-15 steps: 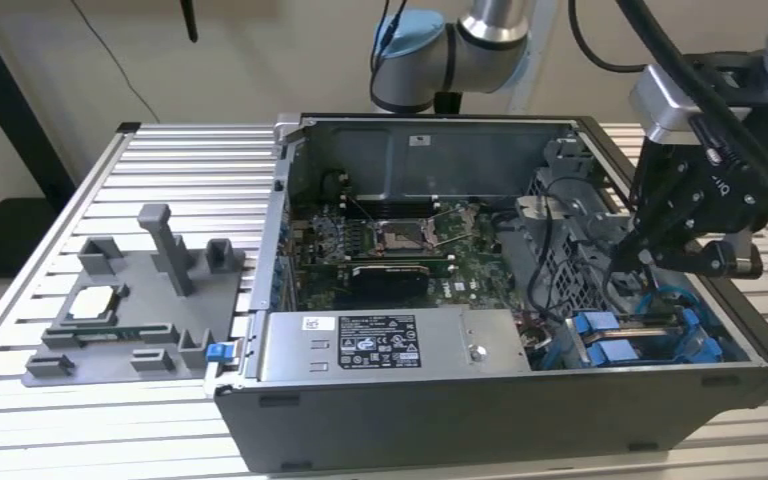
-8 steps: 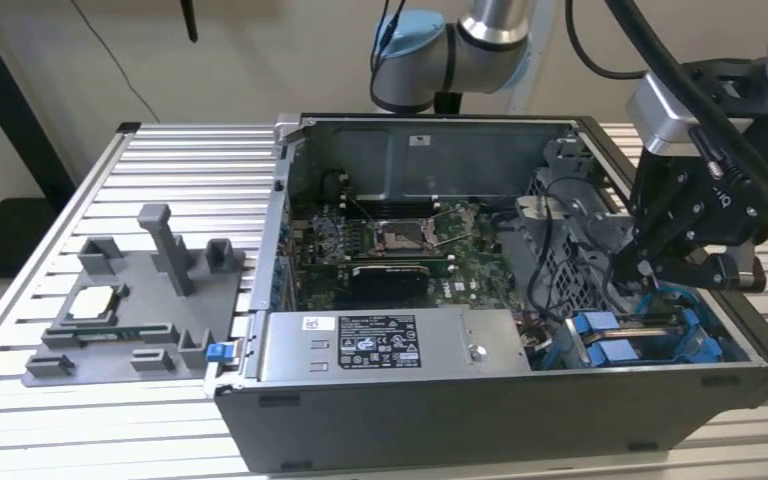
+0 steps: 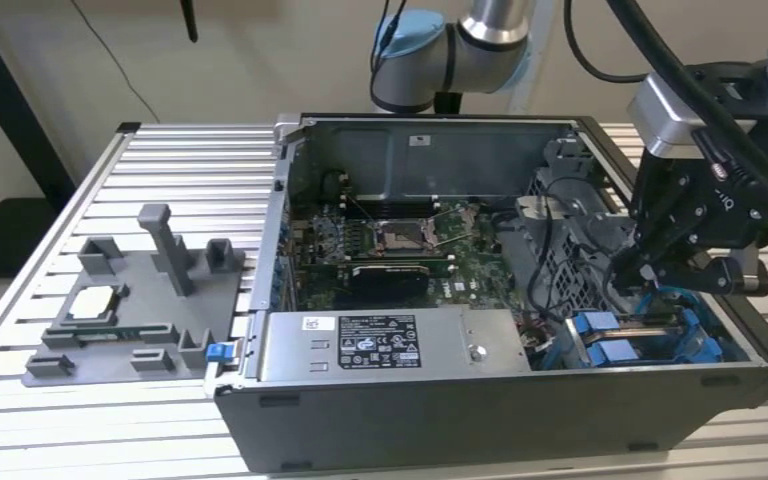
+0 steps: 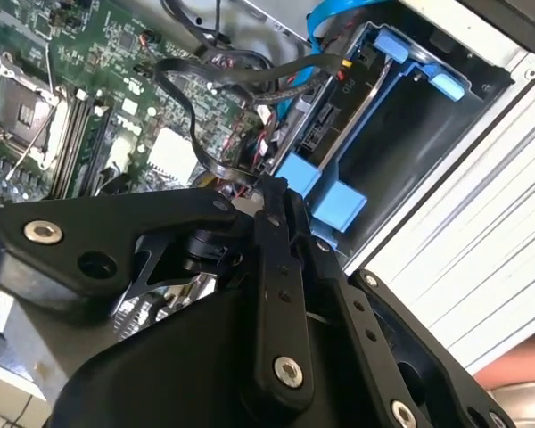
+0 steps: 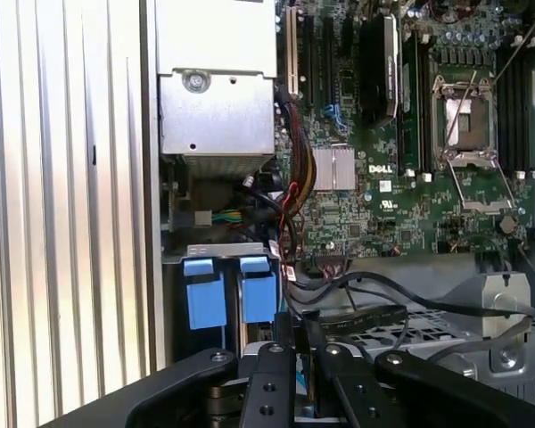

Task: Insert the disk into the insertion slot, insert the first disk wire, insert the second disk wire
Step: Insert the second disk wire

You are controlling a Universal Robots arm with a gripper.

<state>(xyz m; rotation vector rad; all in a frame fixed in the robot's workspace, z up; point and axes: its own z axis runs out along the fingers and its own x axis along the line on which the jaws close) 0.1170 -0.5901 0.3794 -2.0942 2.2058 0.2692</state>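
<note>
In the second wrist view the disk [image 4: 332, 114] sits in its blue carrier inside the insertion slot [image 4: 410, 143], with its dark connector end facing the motherboard. My gripper [image 4: 272, 189] hovers just off that end, beside the slot's blue tabs [image 4: 328, 201]. Its fingers are pressed together on the end of a black disk wire [image 4: 216, 153] that loops over the board. A blue wire [image 4: 319, 22] curves to the disk's far corner. From the exterior view, the gripper [image 3: 634, 268] hangs over the blue slot [image 3: 644, 335] at the case's front right.
The open case [image 3: 491, 400] lies on a slatted metal table [image 3: 197, 150]. A grey box with a white sticker [image 3: 371, 345] fills its front. Beside the slot stand a perforated cage [image 3: 571, 270] and loose black cables [image 5: 366, 312]. A grey fixture [image 3: 131, 310] stands at the exterior view's left.
</note>
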